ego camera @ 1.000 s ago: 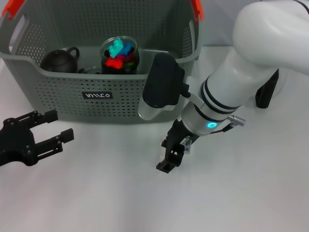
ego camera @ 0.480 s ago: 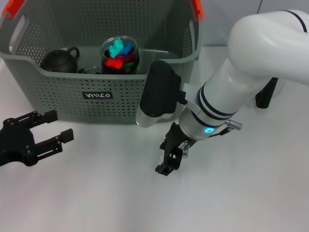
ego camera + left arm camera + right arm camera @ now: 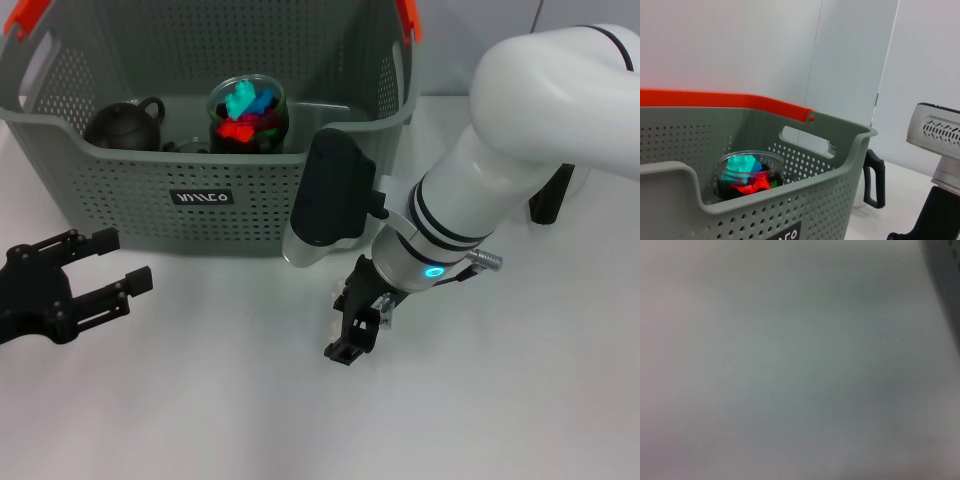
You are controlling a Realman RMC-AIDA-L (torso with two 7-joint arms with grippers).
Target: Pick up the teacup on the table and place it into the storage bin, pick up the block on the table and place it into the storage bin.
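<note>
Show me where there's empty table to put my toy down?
The table is bare along the near edge, between the left end effector and the right end effector. More bare table lies on the right arm's far side. The storage bin has free room: a dark teapot and a glass cup of coloured blocks fill only part of its floor.

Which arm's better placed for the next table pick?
Right, likely: the right gripper is down at the table in front of the storage bin; the left gripper sits open, far left. Its target is not visible.
</note>
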